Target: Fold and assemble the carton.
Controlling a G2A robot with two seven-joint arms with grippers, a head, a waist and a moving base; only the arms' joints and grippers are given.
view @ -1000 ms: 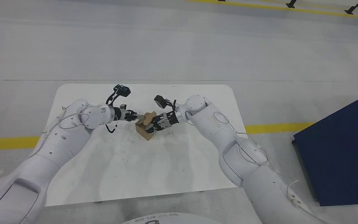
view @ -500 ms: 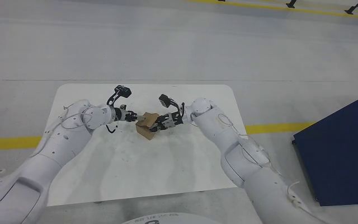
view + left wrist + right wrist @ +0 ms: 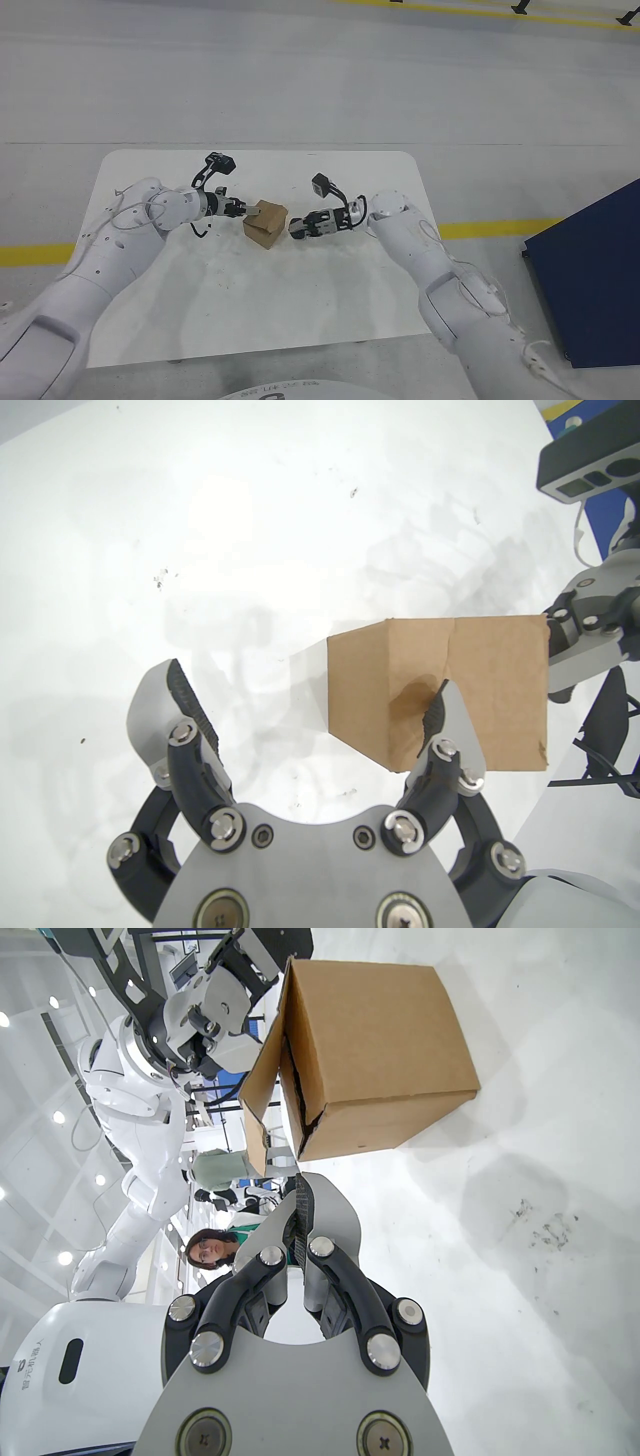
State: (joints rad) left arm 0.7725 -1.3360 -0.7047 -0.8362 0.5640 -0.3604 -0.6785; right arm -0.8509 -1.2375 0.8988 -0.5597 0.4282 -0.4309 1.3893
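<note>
A small brown carton (image 3: 265,223) stands on the white table (image 3: 180,300), a little left of the middle. Its sides are squared up, and one top flap (image 3: 259,1093) stands ajar along one edge of the carton (image 3: 380,1038). My left gripper (image 3: 240,208) is at the carton's left side. It is open (image 3: 307,700), with one fingertip (image 3: 442,705) against the carton (image 3: 470,680) and the other off to the side over bare table. My right gripper (image 3: 297,228) is just right of the carton, shut (image 3: 300,1200) on nothing, a short way off the box.
Scuff marks (image 3: 545,1228) dot the table top. A dark blue block (image 3: 600,270) stands on the floor past the table's right edge. Open table lies in front of the carton.
My right gripper has drawn back to the right, off the carton's top, and the flap it was on now lies lower. The left arm has stayed put.
</note>
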